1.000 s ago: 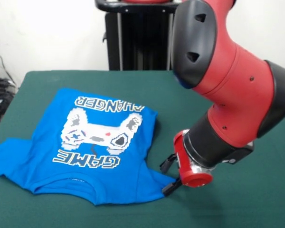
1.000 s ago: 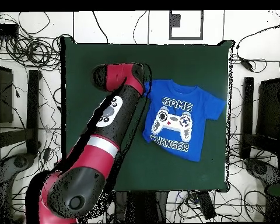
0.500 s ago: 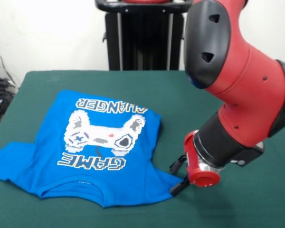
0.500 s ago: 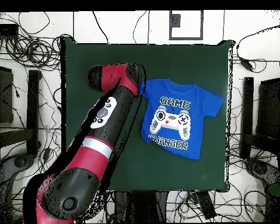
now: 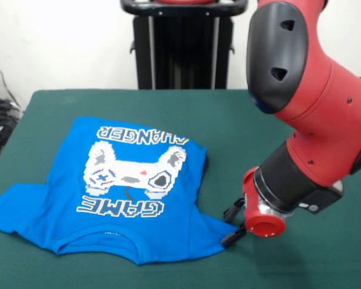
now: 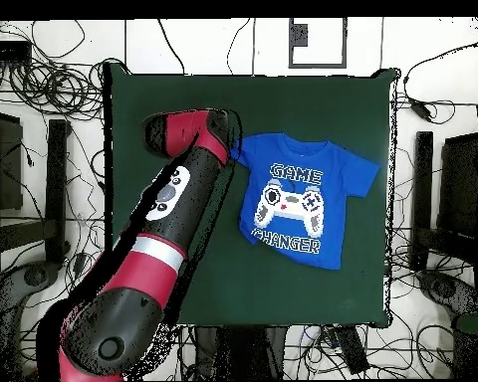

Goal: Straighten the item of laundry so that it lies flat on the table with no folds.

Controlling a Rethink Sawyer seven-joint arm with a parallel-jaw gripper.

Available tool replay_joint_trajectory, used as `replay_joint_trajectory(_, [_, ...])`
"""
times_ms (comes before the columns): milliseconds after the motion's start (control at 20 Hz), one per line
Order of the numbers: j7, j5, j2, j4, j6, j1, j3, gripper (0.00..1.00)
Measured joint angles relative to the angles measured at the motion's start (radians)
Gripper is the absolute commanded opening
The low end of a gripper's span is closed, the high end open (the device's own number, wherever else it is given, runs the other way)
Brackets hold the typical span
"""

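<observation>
Front view first: the T-shirt (image 5: 117,192) is lying print-up on the green table (image 5: 246,126), over on the left half, collar end near the camera and the hem end farther away. Most of it looks flat already. The left sleeve is spread out, but the right sleeve comes to a point right at the gripper (image 5: 233,224), and there's a crease running along the shirt's right edge, so that side looks tucked or bunched. The gripper sits low at the table with its dark fingers (image 5: 231,211) on either side of that sleeve tip, and it looks pinched onto the fabric, though the contact spot is tiny, so that's my read rather than a sure thing.

Overhead view: the shirt (image 6: 303,204) is right of the table's (image 6: 143,109) centre, slightly skewed, and the red arm (image 6: 158,249) covers the gripper, so no help there on the fingers.

My take on the step: it's tugging that sleeve outward to open it up. To do it well, pull low and straight away from the shirt body, just enough to take the crease out, otherwise the whole shirt slides instead of unfolding. Let go flat, not lifted.
</observation>
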Motion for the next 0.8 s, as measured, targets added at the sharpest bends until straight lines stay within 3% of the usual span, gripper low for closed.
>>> replay_joint_trajectory(800, [0.008, 0.014, 0.000, 0.000, 0.000, 0.005, -0.002, 1.00])
